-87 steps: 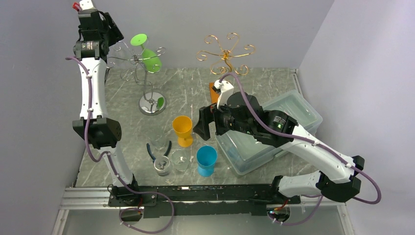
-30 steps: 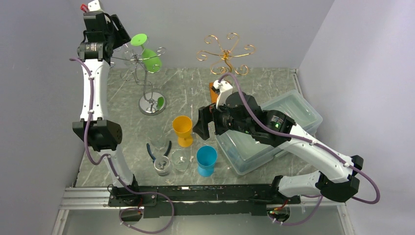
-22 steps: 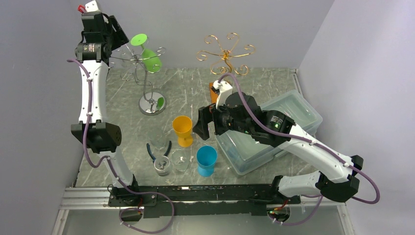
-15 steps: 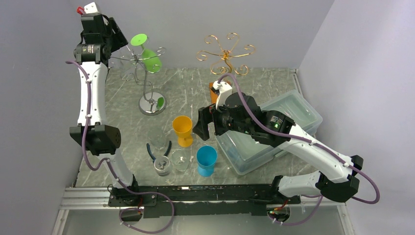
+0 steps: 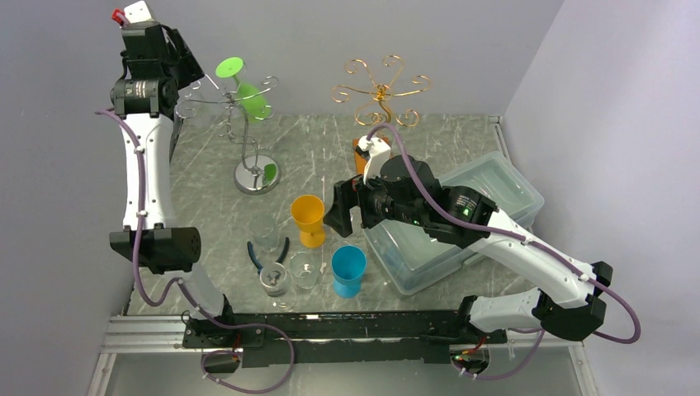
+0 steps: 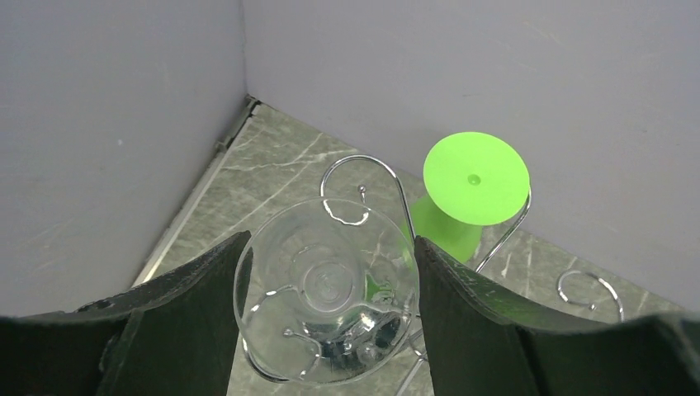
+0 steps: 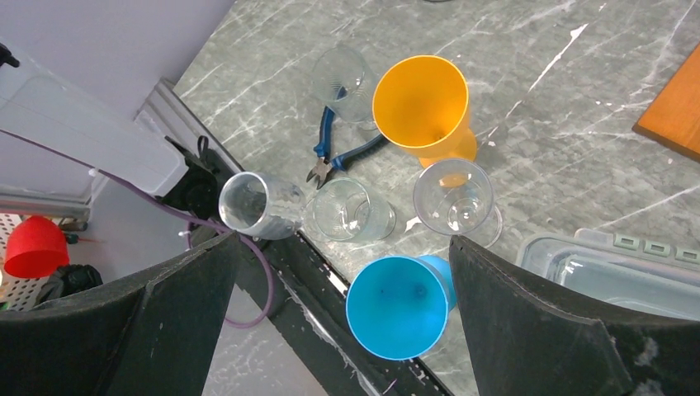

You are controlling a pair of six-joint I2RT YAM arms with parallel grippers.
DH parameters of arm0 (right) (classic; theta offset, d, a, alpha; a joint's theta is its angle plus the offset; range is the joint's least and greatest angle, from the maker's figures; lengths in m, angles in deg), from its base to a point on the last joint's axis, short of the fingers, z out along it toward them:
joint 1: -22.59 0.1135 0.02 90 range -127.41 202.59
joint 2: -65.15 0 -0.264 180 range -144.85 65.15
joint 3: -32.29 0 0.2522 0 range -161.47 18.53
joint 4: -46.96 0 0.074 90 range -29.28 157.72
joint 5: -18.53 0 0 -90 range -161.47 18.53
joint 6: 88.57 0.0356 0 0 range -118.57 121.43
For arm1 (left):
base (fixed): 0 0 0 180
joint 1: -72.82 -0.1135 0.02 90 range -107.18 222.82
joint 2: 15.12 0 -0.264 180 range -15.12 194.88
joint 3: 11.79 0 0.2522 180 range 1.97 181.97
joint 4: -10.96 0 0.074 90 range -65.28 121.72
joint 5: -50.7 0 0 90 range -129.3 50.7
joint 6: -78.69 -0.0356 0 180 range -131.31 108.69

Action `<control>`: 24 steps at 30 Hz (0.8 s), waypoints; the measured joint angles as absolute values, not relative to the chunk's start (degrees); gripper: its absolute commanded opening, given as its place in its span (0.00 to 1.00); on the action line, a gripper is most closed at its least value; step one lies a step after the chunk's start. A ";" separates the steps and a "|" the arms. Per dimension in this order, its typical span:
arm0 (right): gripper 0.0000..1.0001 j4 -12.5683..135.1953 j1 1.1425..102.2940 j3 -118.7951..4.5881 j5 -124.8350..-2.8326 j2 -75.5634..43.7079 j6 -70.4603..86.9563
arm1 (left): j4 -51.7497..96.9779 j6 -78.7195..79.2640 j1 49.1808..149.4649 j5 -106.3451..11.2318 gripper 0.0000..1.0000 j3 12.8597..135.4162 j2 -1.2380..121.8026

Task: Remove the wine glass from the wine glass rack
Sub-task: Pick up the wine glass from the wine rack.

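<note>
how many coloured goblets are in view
3: a green goblet hanging on the silver rack, an orange goblet standing mid-table, a blue goblet nearer the arms. None looks hidden.

Left gripper (image 6: 332,239) tight: corner walls (image 6: 124,124) close by, clear wine glass (image 6: 326,301) fills the gap between my fingers (image 6: 190,330), green glass (image 6: 475,175) and wine glass rack (image 5: 256,175) wires just beside. Right gripper (image 7: 344,239) hangs wide above blue cup (image 7: 396,307), orange cup (image 7: 421,103) and clear tumblers (image 7: 347,210), all packed together; I see bare table (image 7: 578,107) beyond them.

White links (image 5: 144,165), black joints (image 5: 157,247), purple cables (image 5: 615,309); left claw (image 6: 330,239), right claw (image 7: 344,239) black.
</note>
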State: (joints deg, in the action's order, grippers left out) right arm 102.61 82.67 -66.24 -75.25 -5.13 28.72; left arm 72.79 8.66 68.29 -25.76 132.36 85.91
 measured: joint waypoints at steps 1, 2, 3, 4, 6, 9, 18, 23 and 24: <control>1.00 102.61 82.67 -66.24 -75.18 -5.13 28.72 | 73.08 8.40 68.29 -25.36 0.31 132.36 85.58; 1.00 102.59 82.67 -66.24 -75.11 -5.13 28.72 | 73.45 8.03 68.29 -24.95 0.31 132.38 85.34; 1.00 102.59 82.67 -66.24 -74.92 -5.15 28.72 | 73.84 7.81 68.29 -24.49 0.31 132.38 85.08; 1.00 102.54 82.67 -66.29 -74.81 -5.19 28.72 | 74.10 7.61 68.29 -24.29 0.31 132.38 84.88; 1.00 102.52 82.67 -66.48 -74.46 -5.41 28.70 | 74.76 7.28 68.29 -23.88 0.31 132.38 84.51; 1.00 102.17 82.67 -66.92 -73.98 -5.98 28.68 | 75.57 6.76 68.29 -23.26 0.31 132.51 84.01; 1.00 101.34 82.67 -67.05 -73.08 -7.18 28.70 | 76.51 5.73 68.29 -21.73 0.30 132.51 82.19; 1.00 101.32 82.67 -67.09 -72.69 -7.27 28.70 | 76.33 4.83 68.29 -19.92 0.30 132.12 80.47; 1.00 101.32 82.67 -67.12 -72.67 -7.29 28.68 | 76.25 4.62 68.29 -19.48 0.30 131.79 79.96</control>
